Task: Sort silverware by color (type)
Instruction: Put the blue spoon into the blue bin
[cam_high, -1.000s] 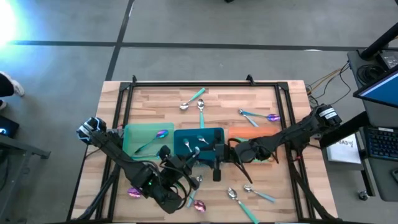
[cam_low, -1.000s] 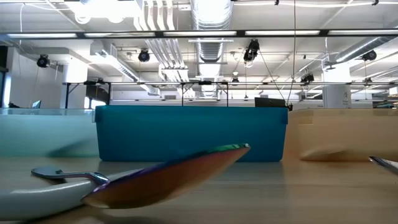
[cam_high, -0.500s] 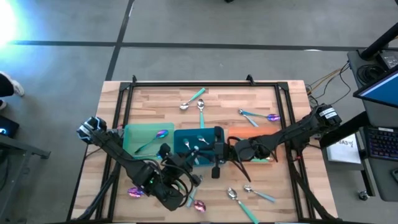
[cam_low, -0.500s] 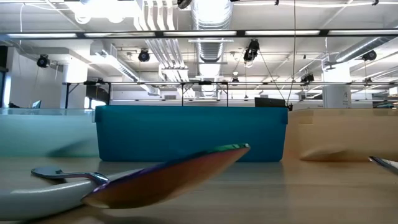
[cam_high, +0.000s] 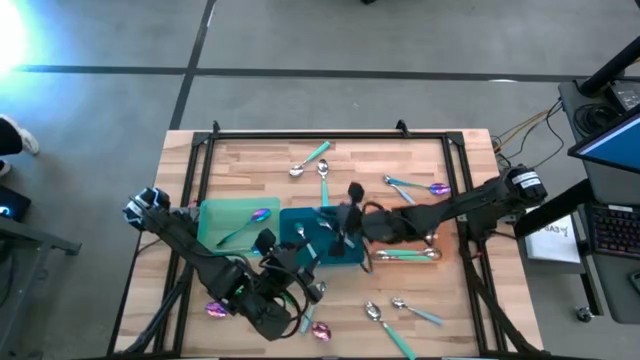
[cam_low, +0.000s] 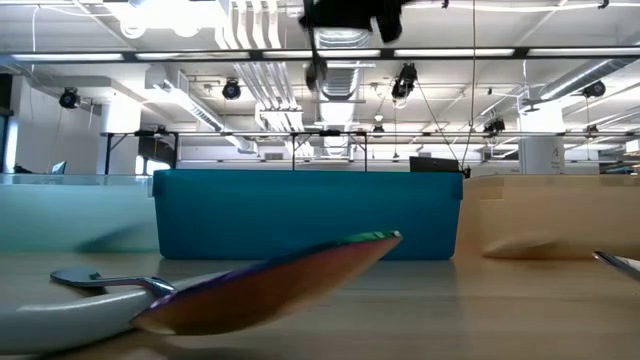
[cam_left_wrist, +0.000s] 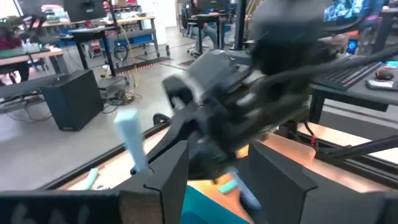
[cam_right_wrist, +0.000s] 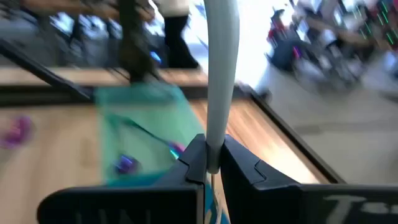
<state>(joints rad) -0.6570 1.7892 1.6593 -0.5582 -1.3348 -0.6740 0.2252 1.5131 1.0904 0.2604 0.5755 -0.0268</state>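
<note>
From above, your right gripper (cam_high: 350, 205) hangs over the teal tray (cam_high: 322, 236) at the middle of the desk (cam_high: 260, 170). Your left gripper (cam_high: 300, 272) sits near that tray's front edge. A purple-pink spoon (cam_high: 243, 224) lies in the green tray (cam_high: 232, 222); a teal-handled spoon (cam_high: 404, 255) lies on the orange tray (cam_high: 400, 213). Loose spoons (cam_high: 311, 160) rest on the desk at the back, others near the front.

At desk level, you see a purple-pink spoon (cam_low: 270, 285) lying close in front of the teal tray's wall (cam_low: 308, 214).

In your left wrist view, the left jaws stand spread, with nothing between them.

In your right wrist view, the right jaws are pressed onto a pale spoon handle (cam_right_wrist: 220, 74).
</note>
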